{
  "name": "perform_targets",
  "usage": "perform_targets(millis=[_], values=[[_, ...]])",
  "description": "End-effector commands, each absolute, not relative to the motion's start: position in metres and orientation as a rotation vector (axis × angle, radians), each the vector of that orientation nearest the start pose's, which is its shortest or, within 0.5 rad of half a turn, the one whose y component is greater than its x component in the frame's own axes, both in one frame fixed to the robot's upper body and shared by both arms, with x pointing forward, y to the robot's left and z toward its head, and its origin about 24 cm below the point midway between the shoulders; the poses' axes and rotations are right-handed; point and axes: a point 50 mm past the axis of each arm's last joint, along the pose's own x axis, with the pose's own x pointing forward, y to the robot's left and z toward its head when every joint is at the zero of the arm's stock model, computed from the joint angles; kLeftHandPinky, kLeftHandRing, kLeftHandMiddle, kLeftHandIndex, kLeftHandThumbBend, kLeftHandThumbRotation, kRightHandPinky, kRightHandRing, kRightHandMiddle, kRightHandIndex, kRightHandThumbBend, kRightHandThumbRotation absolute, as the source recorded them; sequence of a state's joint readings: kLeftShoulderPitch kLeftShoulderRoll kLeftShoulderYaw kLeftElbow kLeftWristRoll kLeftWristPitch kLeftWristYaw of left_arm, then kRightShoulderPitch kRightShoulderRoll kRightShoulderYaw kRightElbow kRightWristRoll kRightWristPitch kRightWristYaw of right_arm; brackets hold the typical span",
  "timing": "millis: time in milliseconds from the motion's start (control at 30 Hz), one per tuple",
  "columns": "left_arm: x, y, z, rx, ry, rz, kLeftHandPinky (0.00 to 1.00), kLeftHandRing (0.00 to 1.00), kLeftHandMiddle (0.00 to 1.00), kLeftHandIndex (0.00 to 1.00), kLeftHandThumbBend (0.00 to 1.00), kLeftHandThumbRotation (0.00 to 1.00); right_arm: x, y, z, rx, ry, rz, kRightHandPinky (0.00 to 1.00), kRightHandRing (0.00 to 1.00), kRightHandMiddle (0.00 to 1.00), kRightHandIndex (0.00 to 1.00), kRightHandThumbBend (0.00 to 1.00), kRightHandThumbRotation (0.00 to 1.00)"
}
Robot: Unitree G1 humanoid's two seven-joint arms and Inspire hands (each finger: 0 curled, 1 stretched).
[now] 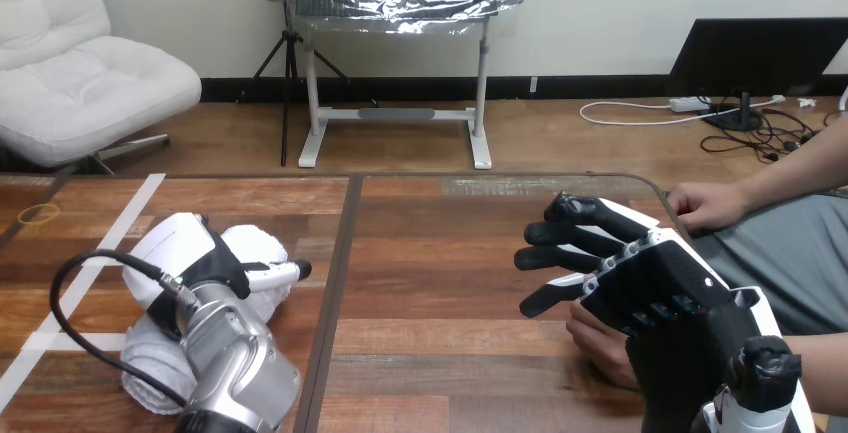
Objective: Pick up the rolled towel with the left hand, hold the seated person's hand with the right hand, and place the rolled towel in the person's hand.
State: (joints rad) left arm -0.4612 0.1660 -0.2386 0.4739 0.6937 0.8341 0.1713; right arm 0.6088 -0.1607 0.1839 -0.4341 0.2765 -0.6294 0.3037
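— Where's the rolled towel (pixel 262 248)?
— At the left of the wooden table (pixel 450 243), under my left hand (pixel 185 253). I can't tell if I've closed on it. It looks soft, light and squashy, so I'd grip round its middle.
— And your right hand (pixel 640 283)?
— Loosely spread above the person's nearer hand (pixel 598 345), not clasping it.

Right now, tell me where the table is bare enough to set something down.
Bare: the middle of the table, between the rolled towel and the right hand, up to the far edge. Crowded: left, left hand on the towel; right, right hand over the person's hand.
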Motion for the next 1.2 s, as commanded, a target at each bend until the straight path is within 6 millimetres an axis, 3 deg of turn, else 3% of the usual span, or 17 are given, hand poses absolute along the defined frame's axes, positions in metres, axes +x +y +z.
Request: perform_targets(millis=[0, 400, 500, 633, 900, 933, 1167], values=[[0.330, 0.173, 0.054, 1.107, 0.521, 0.309, 0.91, 0.92, 0.92, 0.90, 0.91, 0.44, 0.126, -0.150, 0.106, 0.127, -0.575, 0.301, 0.51, 0.68, 0.73, 0.75, 0.80, 1.00], [0.327, 0.172, 0.061, 1.128, 0.554, 0.285, 0.83, 0.86, 0.88, 0.86, 0.91, 0.37, 0.126, -0.149, 0.106, 0.132, -0.578, 0.299, 0.51, 0.68, 0.73, 0.75, 0.80, 1.00], [0.326, 0.172, 0.062, 1.138, 0.560, 0.284, 0.68, 0.79, 0.84, 0.83, 0.92, 0.36, 0.127, -0.149, 0.106, 0.132, -0.579, 0.299, 0.51, 0.68, 0.73, 0.75, 0.80, 1.00], [0.325, 0.172, 0.064, 1.141, 0.570, 0.286, 0.42, 0.62, 0.72, 0.75, 0.93, 0.29, 0.127, -0.150, 0.106, 0.131, -0.576, 0.303, 0.51, 0.68, 0.73, 0.75, 0.80, 1.00], [0.324, 0.173, 0.067, 1.119, 0.603, 0.294, 0.30, 0.49, 0.63, 0.70, 0.94, 0.14, 0.127, -0.150, 0.106, 0.124, -0.576, 0.306, 0.51, 0.69, 0.73, 0.75, 0.80, 1.00], [0.324, 0.173, 0.068, 1.103, 0.612, 0.294, 0.25, 0.41, 0.56, 0.72, 0.93, 0.09, 0.127, -0.150, 0.106, 0.124, -0.576, 0.307, 0.52, 0.69, 0.73, 0.75, 0.80, 1.00], [0.322, 0.174, 0.070, 1.107, 0.588, 0.280, 0.10, 0.19, 0.32, 0.71, 0.84, 0.01, 0.127, -0.150, 0.106, 0.128, -0.573, 0.308, 0.52, 0.70, 0.74, 0.75, 0.79, 1.00]])
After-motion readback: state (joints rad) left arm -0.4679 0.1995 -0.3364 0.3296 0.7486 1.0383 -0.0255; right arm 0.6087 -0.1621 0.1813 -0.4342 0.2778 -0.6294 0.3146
